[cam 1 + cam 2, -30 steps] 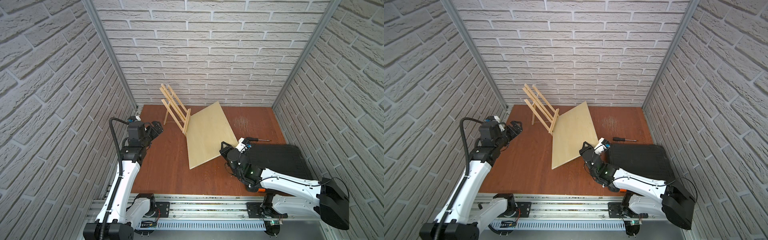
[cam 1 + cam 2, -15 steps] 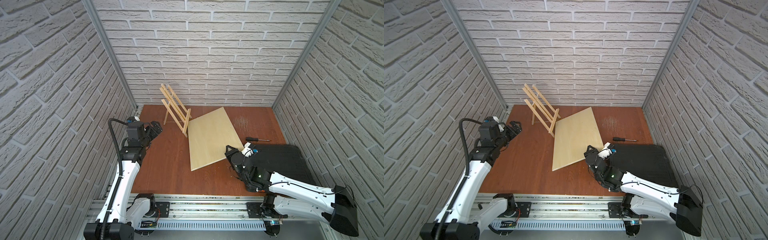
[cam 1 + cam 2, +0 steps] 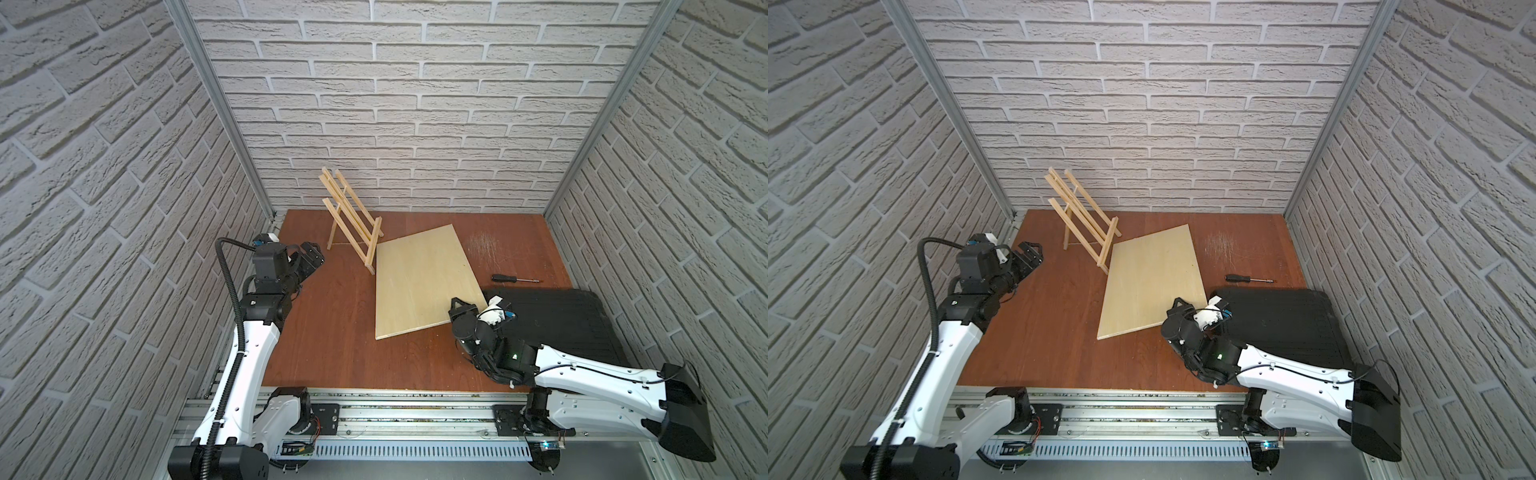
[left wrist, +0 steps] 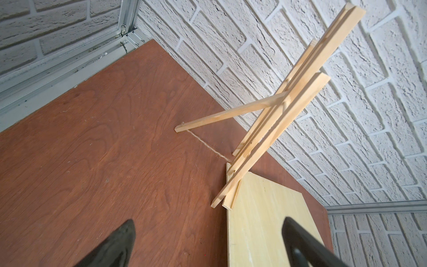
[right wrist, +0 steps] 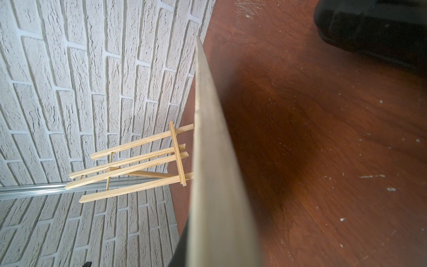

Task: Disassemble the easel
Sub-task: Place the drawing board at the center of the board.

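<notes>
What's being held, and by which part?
The right hand grips the plywood board by its corner beside the black mat; the left hand holds nothing.

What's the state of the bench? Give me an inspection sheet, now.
Surface: brown wooden table, scratched at the back right.
Job's things: easel standing assembled at the back, string joining back leg to front.
Clutter: plywood board by the easel's foot; screwdriver; black mat.
Grippers: left gripper open, empty, short of the easel; right gripper shut on the board's near corner.
Cables: black conduit looping up behind the left gripper, clear of the easel.
Surroundings: brick-pattern walls on three sides; metal rail in front.
</notes>
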You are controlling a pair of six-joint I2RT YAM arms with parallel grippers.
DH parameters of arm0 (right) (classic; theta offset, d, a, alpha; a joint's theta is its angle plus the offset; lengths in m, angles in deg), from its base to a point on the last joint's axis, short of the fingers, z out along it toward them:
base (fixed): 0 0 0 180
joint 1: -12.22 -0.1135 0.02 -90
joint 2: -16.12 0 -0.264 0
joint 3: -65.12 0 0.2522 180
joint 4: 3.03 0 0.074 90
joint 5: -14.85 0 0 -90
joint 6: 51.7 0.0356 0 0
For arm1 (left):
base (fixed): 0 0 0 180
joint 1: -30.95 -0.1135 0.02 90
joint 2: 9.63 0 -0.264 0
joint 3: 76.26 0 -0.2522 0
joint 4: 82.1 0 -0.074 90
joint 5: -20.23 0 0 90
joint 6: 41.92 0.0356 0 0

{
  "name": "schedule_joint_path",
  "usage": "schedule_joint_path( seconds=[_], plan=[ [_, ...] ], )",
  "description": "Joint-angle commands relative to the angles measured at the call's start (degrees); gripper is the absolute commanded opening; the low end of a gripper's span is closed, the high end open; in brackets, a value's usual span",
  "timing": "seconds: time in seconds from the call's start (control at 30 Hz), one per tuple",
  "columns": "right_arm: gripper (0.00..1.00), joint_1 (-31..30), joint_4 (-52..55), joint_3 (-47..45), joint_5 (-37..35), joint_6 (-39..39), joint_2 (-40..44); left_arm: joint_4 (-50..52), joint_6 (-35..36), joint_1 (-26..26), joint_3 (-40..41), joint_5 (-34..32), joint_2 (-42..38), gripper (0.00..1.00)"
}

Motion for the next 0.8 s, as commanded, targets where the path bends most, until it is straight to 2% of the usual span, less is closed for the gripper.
schedule_joint_path(
  seconds=[0.0, 0.33, 0.47, 0.77],
  plan=[
    [0.15, -1.18, 17.26, -1.42, 2.58, -1.19, -3.71, -1.65, -0.33, -0.36, 1.04, 0.91, -0.03, 0.98],
    [0.21, -4.24, 17.45, -1.28, 4.45, 2.53, -8.57, -1.91, -0.77, -0.72, 1.14, 1.43, 0.4, 0.98],
    [0.33, -5.36, 19.23, -0.59, 4.7, 4.87, -10.26, -1.94, -0.77, -0.71, 1.23, 1.44, 0.42, 0.98],
    [0.37, -6.24, 20.5, -0.88, 6.58, 7.26, -11.99, -1.99, -0.95, -0.83, 1.2, 1.56, 0.42, 0.98]
  ],
)
